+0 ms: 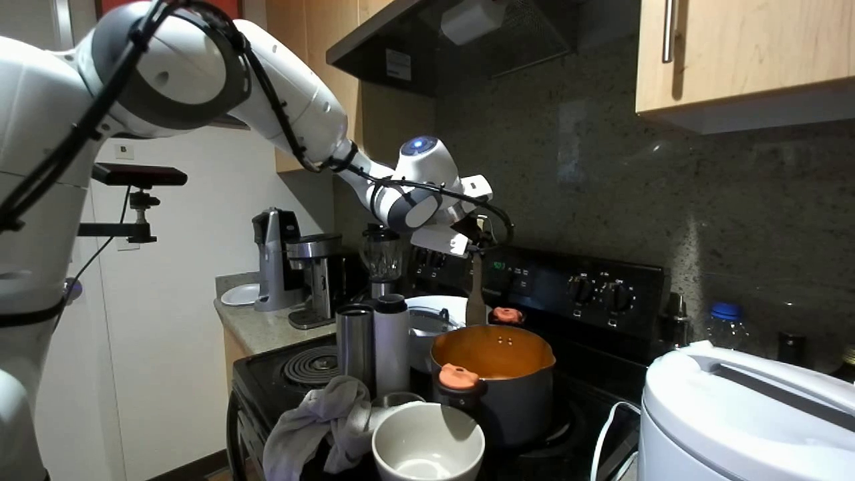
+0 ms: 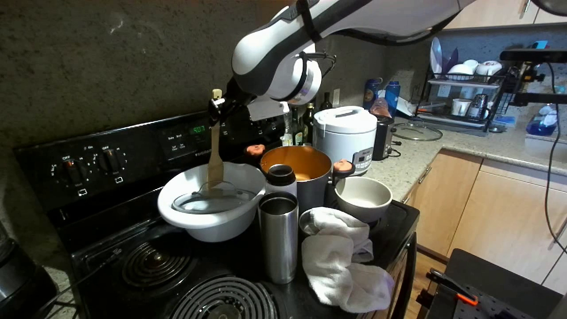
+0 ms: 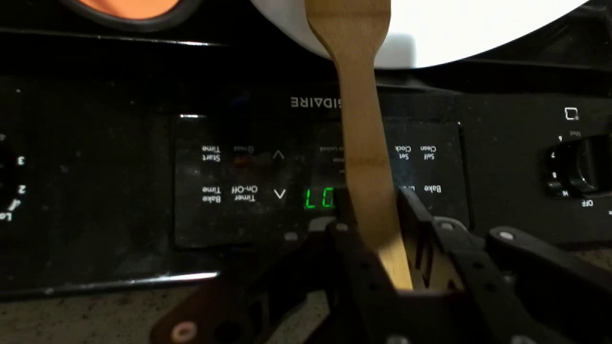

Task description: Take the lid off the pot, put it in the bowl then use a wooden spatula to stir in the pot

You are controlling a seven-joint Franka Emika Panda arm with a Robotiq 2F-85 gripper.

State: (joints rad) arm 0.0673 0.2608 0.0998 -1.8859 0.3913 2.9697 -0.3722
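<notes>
Got the wooden spatula held in the gripper, with jaws clamped on the upper handle. Poking out a bit above the jaws, running down below them near upright, blade lowest. See the white bowl under the jaws, with the glass lid lying inside. In an exterior view, overlapping lid and bowl at the blade's lower end; can't make out whether touching either. Find the pot lower than the jaws and off to the side, just beside the white bowl. Uncovered, orange-brown inside, fitted with orange-topped side handles. In the wrist view, see the control panel behind the jaws, partly covered by the spatula. Well below the jaws, see the steel canister and the white canister, close to each other in both exterior views. Farther from the jaws, past the pot, see the cream bowl and the rice cooker. Down low too, well apart from the jaws, find the light cloth lying crumpled on the stove, near the steel canister and the cream bowl.
</notes>
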